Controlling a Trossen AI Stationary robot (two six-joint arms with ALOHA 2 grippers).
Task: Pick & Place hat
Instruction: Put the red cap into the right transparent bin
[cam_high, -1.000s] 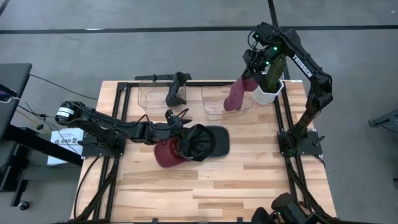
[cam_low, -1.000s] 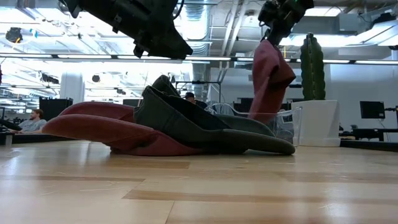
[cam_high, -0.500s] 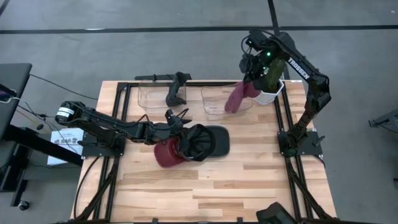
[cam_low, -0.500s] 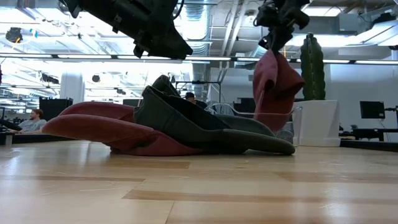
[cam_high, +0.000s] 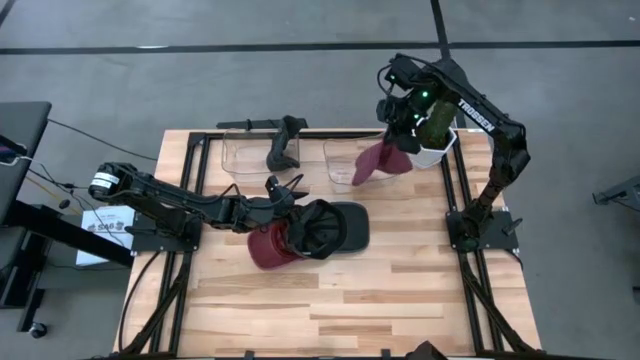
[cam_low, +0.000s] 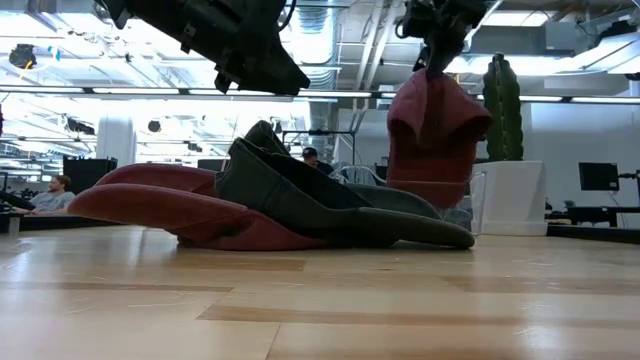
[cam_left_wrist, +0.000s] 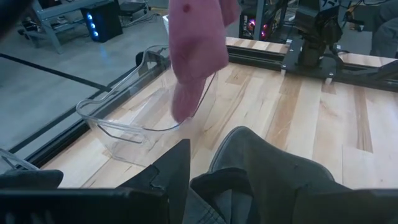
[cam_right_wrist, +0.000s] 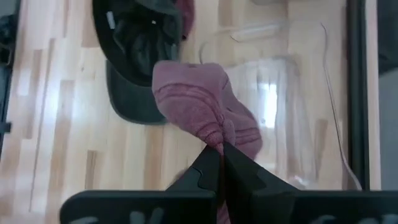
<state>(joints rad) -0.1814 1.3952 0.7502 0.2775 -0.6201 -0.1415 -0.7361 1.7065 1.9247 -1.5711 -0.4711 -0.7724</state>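
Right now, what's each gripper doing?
Left gripper: open, at the hats mid-table.
Right gripper: shut on the pink beanie, over the clear bin.

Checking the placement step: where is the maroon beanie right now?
In the high view the maroon beanie hangs from the shut right gripper over the right-hand clear bin, beside the cactus pot.

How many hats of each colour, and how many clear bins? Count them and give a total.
Maroon hats: 2, the table hat and the hanging hat in the right pincer.
Dark hat on the tabletop: 1.
Clear bins: 2, left bin, right bin.
Total: 5.
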